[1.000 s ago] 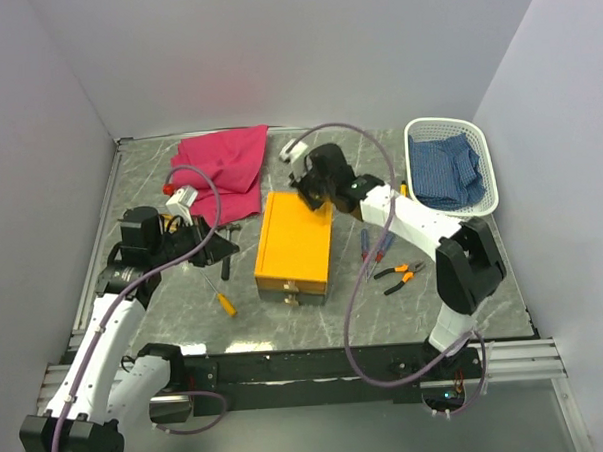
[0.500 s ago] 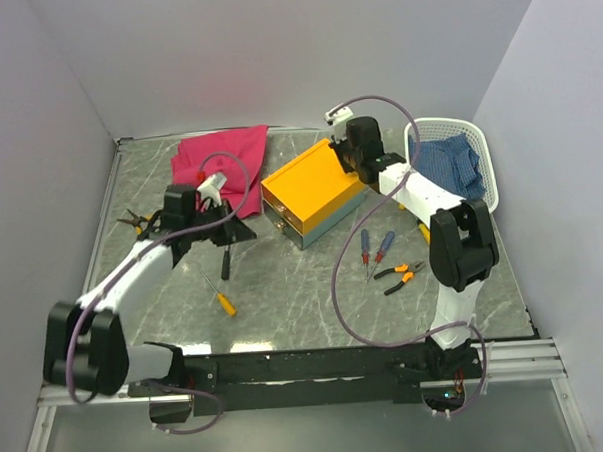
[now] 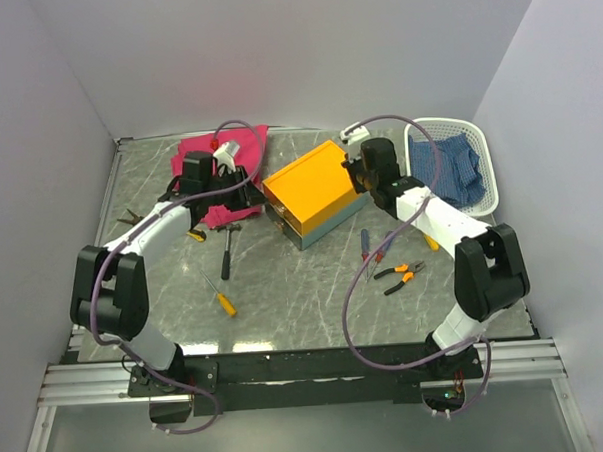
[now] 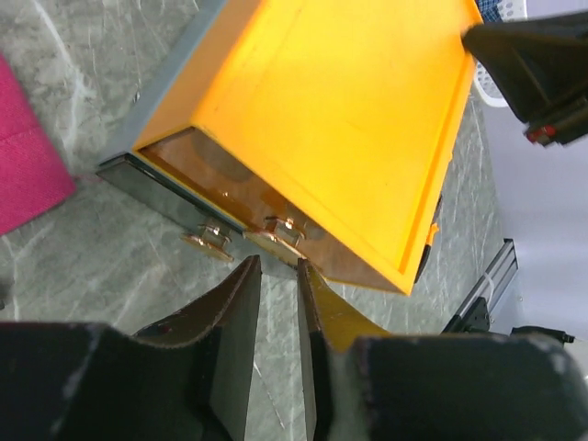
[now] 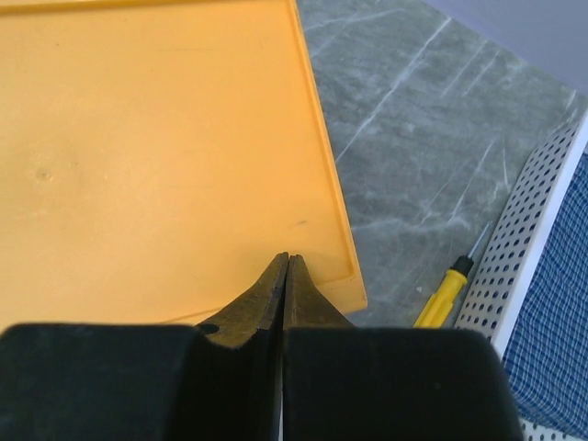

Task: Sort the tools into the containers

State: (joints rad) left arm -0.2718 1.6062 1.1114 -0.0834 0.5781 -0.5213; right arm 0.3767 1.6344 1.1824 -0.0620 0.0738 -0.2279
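- Where the left gripper (image 4: 278,266) hangs, its jaws stand a narrow slit apart with nothing between them.
- Just ahead of it are 2 brass latches (image 4: 276,231) on the front of the orange toolbox (image 4: 340,119).
- The right gripper (image 5: 287,262) is pressed closed, with its tips at a corner of the toolbox lid.
- Right of those tips lies a yellow screwdriver (image 5: 441,292), then the white basket (image 5: 542,230).
- Well behind that gripper, orange-black pliers (image 3: 399,274) lie on the table (image 3: 305,306).
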